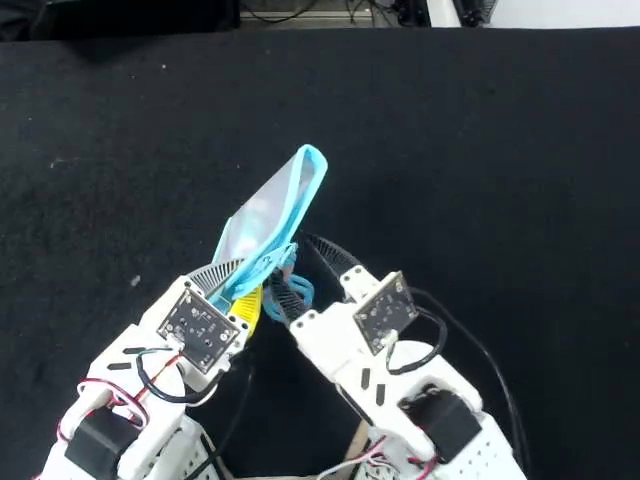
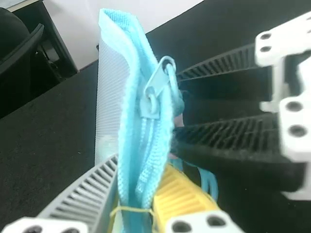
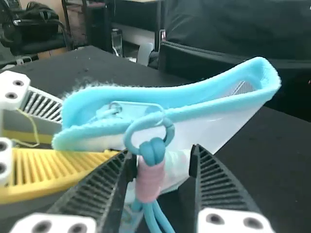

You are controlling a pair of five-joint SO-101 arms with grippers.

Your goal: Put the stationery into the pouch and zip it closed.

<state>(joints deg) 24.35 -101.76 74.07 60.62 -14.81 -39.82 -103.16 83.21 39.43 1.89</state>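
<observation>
One pouch [image 1: 270, 215], see-through white with a light blue edge, is held up off the black table [image 1: 500, 150] and stands on its edge between the two arms. The left claw [image 1: 238, 288] sits at the pouch's near end and is closed on it. Its two fingers, one grey [image 2: 82, 194] and one yellow [image 2: 184, 194], press on opposite sides of the blue zip edge. In the left wrist view the single zip slider [image 2: 150, 99] sits on that edge just past the left claw's fingertips, and the two rows of teeth between slider and claw lie together. One flat pull tab [image 3: 131, 109] hangs from the slider. One ring [image 3: 168, 130] is hooked through the tab, and one blue cord [image 3: 148, 179] with a pink wrap hangs from the ring, beside the pouch's near end. The right claw [image 3: 163, 153] is at the same end of the pouch, on the side away from the left claw. Its two black fingers are partly apart, one on each side of the cord. The cord lies against one black finger [image 3: 104, 187] and has a clear gap to the other, so the claw does not pinch it. The pouch's far end points away from both arms and touches neither of them.
</observation>
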